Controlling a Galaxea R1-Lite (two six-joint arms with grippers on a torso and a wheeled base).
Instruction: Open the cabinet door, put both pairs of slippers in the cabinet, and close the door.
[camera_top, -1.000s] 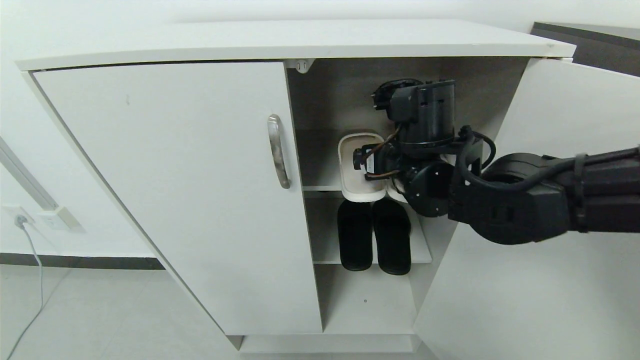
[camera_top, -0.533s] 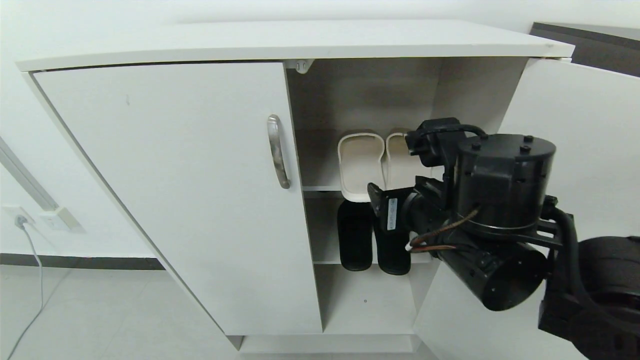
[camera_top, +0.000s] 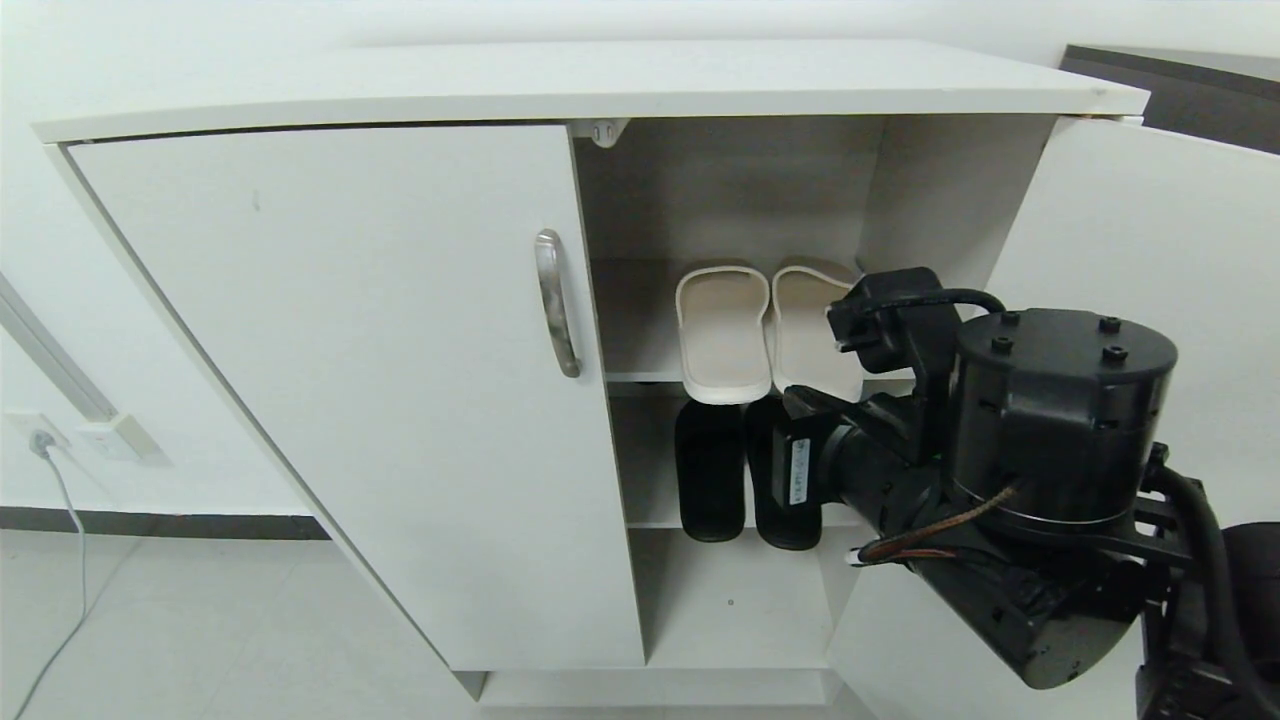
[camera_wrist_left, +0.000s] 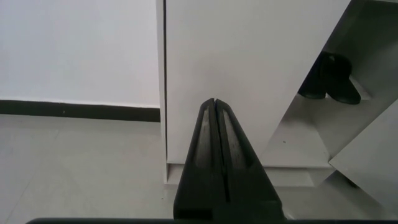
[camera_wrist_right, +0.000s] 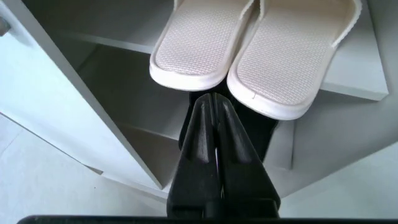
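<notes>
White slippers (camera_top: 765, 335): side by side on the upper shelf (camera_top: 635, 350) of the cabinet (camera_top: 600, 85), resting free with nothing touching them.
Black slippers (camera_top: 745, 480): side by side on the shelf just below, also inside.
Right hand (camera_wrist_right: 212, 99): clenched on nothing. A second ago it was deep inside over the white pair; it has since backed out and is now in front of the opening.
Left hand (camera_wrist_left: 214, 102): clenched and empty, held low, facing the shut left door (camera_top: 330, 380).
Right door (camera_top: 1100, 220): swung wide open.
Meaning: by my reckoning both pairs are stowed and the placing is finished; only closing this door remains.
Watch: the right arm sits close to the open door, so it needs room to push it.
</notes>
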